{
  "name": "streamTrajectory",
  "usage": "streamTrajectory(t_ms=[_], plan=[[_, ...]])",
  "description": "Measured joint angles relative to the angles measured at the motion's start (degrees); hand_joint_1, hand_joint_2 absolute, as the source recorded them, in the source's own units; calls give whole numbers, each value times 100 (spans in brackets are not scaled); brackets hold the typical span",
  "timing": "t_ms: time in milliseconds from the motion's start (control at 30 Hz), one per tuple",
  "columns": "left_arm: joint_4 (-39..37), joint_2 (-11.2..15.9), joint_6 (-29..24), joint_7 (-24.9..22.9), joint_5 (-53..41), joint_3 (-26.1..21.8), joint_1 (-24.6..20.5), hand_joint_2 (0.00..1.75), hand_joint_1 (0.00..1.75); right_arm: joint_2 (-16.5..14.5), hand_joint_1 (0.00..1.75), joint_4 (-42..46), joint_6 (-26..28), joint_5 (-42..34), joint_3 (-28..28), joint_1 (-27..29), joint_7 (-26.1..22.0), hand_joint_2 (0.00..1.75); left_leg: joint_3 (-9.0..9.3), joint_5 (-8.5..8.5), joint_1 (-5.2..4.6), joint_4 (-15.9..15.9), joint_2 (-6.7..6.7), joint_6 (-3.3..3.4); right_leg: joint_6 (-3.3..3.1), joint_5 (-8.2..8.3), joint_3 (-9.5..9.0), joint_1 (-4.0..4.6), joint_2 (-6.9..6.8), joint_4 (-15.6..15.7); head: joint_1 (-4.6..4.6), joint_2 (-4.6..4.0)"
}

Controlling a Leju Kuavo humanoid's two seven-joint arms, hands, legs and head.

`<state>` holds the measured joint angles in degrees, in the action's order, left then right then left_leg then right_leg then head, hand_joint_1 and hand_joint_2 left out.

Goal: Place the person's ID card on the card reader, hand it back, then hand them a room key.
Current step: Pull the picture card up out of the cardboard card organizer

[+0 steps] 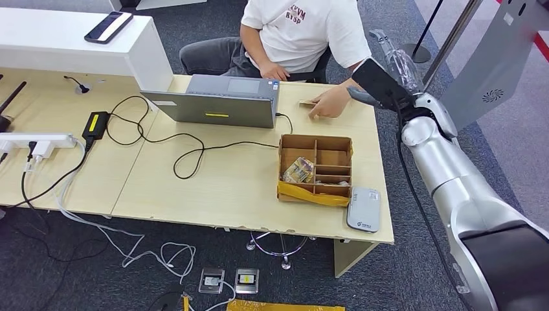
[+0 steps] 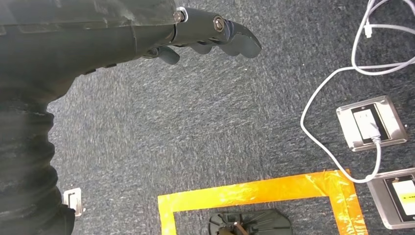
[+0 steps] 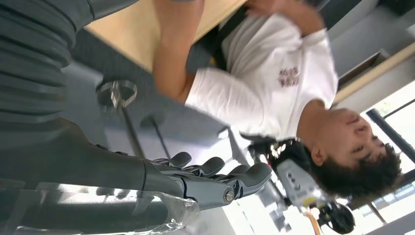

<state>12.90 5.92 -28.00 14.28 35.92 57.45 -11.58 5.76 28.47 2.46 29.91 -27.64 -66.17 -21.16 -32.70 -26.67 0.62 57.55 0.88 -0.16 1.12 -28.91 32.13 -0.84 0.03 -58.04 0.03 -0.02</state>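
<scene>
A person in a white shirt (image 1: 304, 26) sits at the far side of the wooden table (image 1: 213, 188). Their hand (image 1: 331, 102) presses a small tan ID card (image 1: 306, 102) flat on the tabletop beside the laptop. My right hand (image 1: 366, 87) is raised just right of that hand, close to it, and holds nothing. In the right wrist view its fingers (image 3: 215, 169) are apart and empty. The grey card reader (image 1: 364, 208) lies at the table's near right corner. Room key cards (image 1: 298, 170) sit in a divided cardboard box (image 1: 333, 155). My left hand (image 2: 210, 34) hangs empty over the carpet.
An open grey laptop (image 1: 217, 100) stands left of the ID card, with black cables (image 1: 188, 152) running across the table to an adapter (image 1: 96, 123) and a power strip (image 1: 39, 144). A phone (image 1: 108, 26) lies on the white counter. Floor sockets (image 2: 371, 122) and orange tape (image 2: 254, 193) lie below.
</scene>
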Motion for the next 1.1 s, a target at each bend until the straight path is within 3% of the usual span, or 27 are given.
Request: streamTrajectory(t_ms=[67,267,600,833,1100], plan=[[0,0,0,40,49,-3,42,175,0,1,0,335,-332,-510,42,220,90,175,0,0,0,0,0,0,0,0,2,0,1,0,0,0],[-2,1,-1,98,97,-5,119,175,0,54,0,1120,-740,-1113,170,637,290,175,6,0,1,0,-2,0,0,0,1,1,1,1,0,0],[-2,0,1,107,196,-35,176,175,0,433,0,2596,-1378,-1959,249,1810,820,175,10,-2,1,0,-2,-1,0,0,-3,1,2,4,1,0],[-2,1,27,104,196,-45,190,175,0,638,0,3303,-1366,-1911,295,2891,944,175,9,-3,2,-1,-4,-2,0,0,-2,2,1,4,-1,-1],[-2,1,52,67,175,-45,191,175,0,782,0,3838,-1350,-1544,345,3544,1177,175,10,-3,2,-1,-7,-2,-1,-1,-3,2,4,4,0,0]])
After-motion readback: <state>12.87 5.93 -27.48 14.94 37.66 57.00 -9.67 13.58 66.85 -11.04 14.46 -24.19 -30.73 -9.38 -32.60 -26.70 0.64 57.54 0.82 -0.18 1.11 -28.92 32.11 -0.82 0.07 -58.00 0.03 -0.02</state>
